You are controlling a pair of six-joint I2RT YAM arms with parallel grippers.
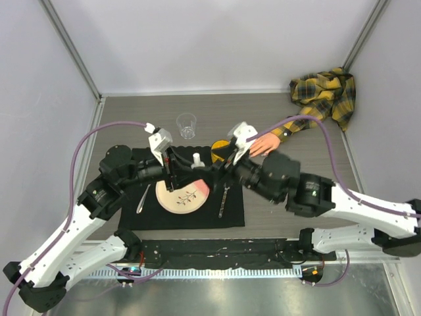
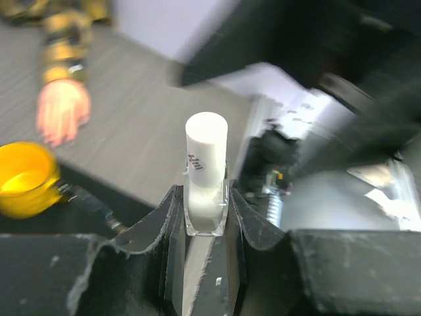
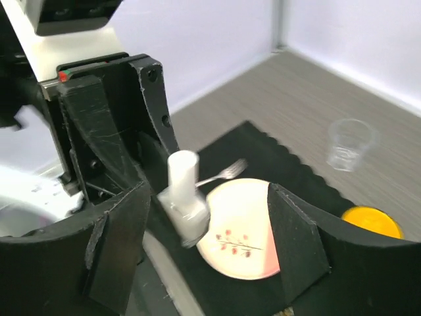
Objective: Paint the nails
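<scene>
My left gripper (image 1: 179, 167) (image 2: 204, 205) is shut on the glass base of a small clear bottle (image 2: 205, 201) with a tall white cap (image 2: 206, 146) and holds it upright above the black mat. My right gripper (image 1: 221, 168) (image 3: 209, 197) is wide open around the bottle (image 3: 187, 209), its fingers (image 3: 120, 245) apart from it; the bottle stands nearer the left one. The pale peach mannequin hand (image 1: 266, 145) (image 2: 62, 112) lies palm down on the table, right of both grippers. Its plaid sleeve (image 1: 325, 93) runs to the back right corner. Its nails are too small and blurred to make out.
A black mat (image 1: 231, 212) holds a cream plate (image 1: 184, 196) (image 3: 245, 232), a fork (image 1: 143, 197) (image 3: 222, 174) and another utensil (image 1: 223, 200). A yellow cup (image 1: 220, 146) (image 2: 22, 179) (image 3: 372, 222) sits at the mat's far edge. A clear plastic cup (image 1: 187, 125) (image 3: 350, 143) stands behind it.
</scene>
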